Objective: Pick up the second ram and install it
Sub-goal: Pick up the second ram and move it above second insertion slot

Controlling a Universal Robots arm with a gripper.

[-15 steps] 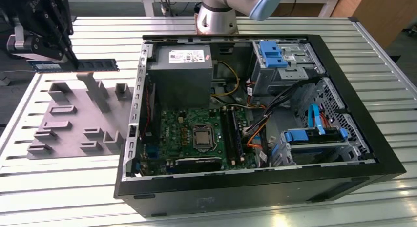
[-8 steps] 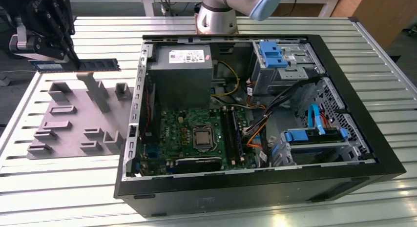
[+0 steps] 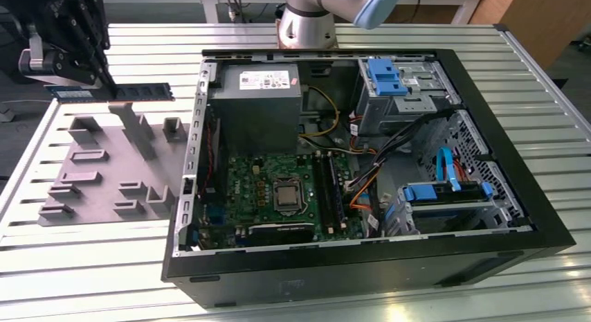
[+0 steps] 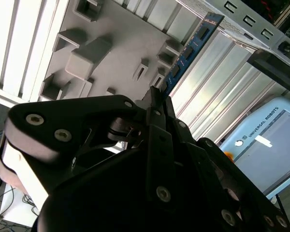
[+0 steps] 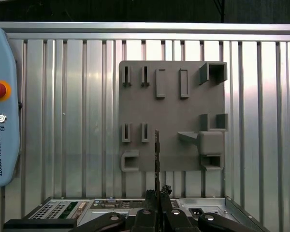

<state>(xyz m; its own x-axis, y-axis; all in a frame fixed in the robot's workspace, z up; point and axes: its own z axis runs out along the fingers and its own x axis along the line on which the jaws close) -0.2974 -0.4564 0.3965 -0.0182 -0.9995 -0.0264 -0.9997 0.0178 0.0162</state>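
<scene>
The second ram (image 3: 138, 92), a thin dark bluish-green stick, hangs level in the air above the grey fixture plate (image 3: 97, 173), at the exterior view's left of the open computer case. My gripper (image 3: 104, 93) is shut on it near its middle. In the second wrist view the ram (image 4: 188, 50) juts out from the black fingers (image 4: 157, 99) toward the case. In the first wrist view I see the ram (image 5: 157, 154) edge-on over the plate, rising from my gripper (image 5: 157, 194). The motherboard's long black slots (image 3: 328, 190) lie beside the processor socket.
The open computer case (image 3: 517, 197) holds a grey power supply (image 3: 254, 100), cables and blue drive latches (image 3: 383, 76). The fixture plate (image 5: 171, 116) carries several raised holders. A teach pendant (image 5: 0, 106) rests on the slatted metal table (image 3: 554, 280). The arm's base (image 3: 309, 24) stands behind the case.
</scene>
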